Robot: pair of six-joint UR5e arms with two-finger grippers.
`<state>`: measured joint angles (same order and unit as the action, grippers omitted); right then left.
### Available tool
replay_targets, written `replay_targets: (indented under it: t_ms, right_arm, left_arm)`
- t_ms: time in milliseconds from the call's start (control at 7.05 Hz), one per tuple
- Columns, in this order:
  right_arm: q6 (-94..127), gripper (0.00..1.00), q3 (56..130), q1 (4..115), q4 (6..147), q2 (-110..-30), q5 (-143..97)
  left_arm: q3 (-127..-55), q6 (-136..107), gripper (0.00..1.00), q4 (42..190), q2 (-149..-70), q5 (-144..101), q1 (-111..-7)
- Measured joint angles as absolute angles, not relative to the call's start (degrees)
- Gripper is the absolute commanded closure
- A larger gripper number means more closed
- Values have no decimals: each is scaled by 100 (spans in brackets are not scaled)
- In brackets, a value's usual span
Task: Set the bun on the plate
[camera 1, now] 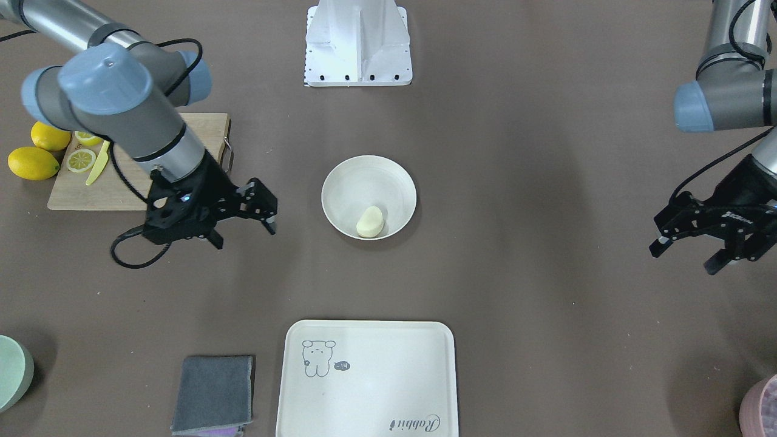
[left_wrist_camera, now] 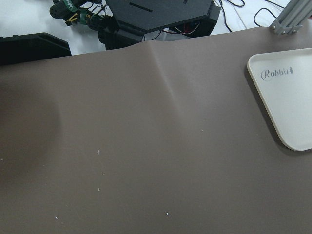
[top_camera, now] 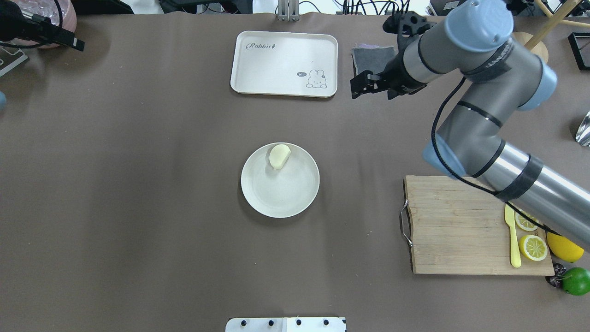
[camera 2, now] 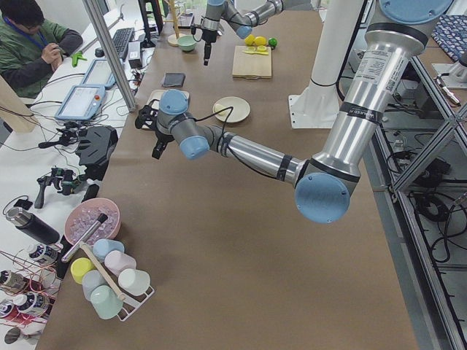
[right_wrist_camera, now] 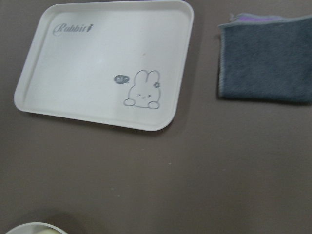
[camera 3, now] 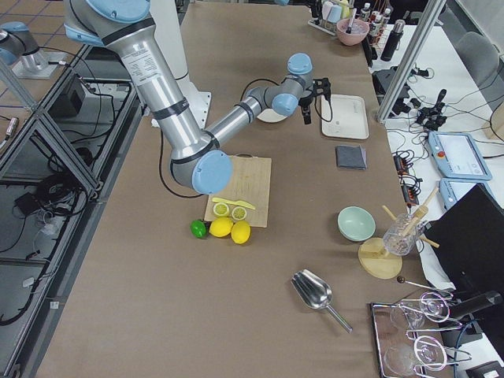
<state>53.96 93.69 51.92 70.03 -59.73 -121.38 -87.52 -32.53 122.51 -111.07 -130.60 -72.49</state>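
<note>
The pale cream bun (camera 1: 370,221) lies inside the round off-white plate (camera 1: 340,182) at mid-table, against the rim on the side away from the robot; from overhead the bun (top_camera: 279,156) shows at the plate's (top_camera: 281,198) far edge. My right gripper (camera 1: 243,233) hovers open and empty beside the plate, toward the cutting board, clear of it. Far off on the other side, my left gripper (camera 1: 686,258) also hangs open with nothing in it. A sliver of the plate (right_wrist_camera: 34,226) shows in the right wrist view.
A cream tray (camera 1: 388,364) with a drawn animal and a folded grey cloth (camera 1: 213,393) lie at the far edge. A wooden cutting board (top_camera: 456,221) holds lemon halves (top_camera: 533,246) and a yellow knife (top_camera: 512,237), with whole lemons (camera 1: 33,162) beside it.
</note>
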Motion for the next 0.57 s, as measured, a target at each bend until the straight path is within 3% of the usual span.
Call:
replay_targets:
  t_ms: [568]
  right_arm:
    - [3471, 0, 9191, 6819, 8188, -6485, -12837]
  left_arm:
    - [-8434, -1848, 2, 10608, -11441, -13442, -8235]
